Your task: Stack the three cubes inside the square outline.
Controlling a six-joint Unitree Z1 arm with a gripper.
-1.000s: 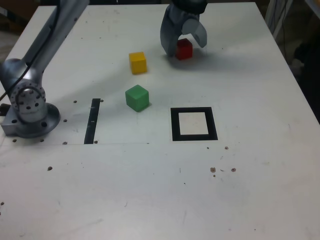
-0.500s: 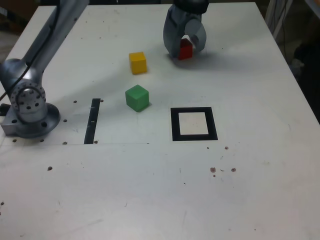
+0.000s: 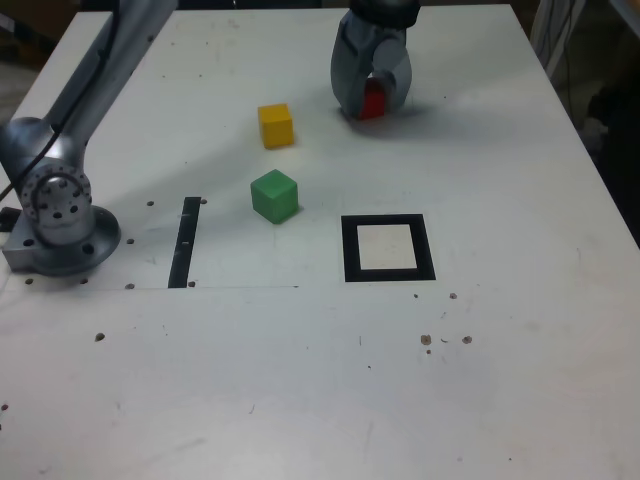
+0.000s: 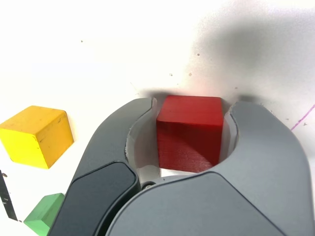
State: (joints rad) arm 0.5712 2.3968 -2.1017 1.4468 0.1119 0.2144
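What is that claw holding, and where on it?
The end effector appears to have the red cube by two opposite side faces, between its fingers.

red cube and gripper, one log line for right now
gripper: closed around red cube | yellow cube, green cube: on table | square outline: empty

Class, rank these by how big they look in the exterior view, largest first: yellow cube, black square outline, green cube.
1. black square outline
2. green cube
3. yellow cube
Green beats yellow only slightly.

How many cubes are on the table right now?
3: the red cube between the jaws, the yellow cube beyond the green cube in the exterior view.
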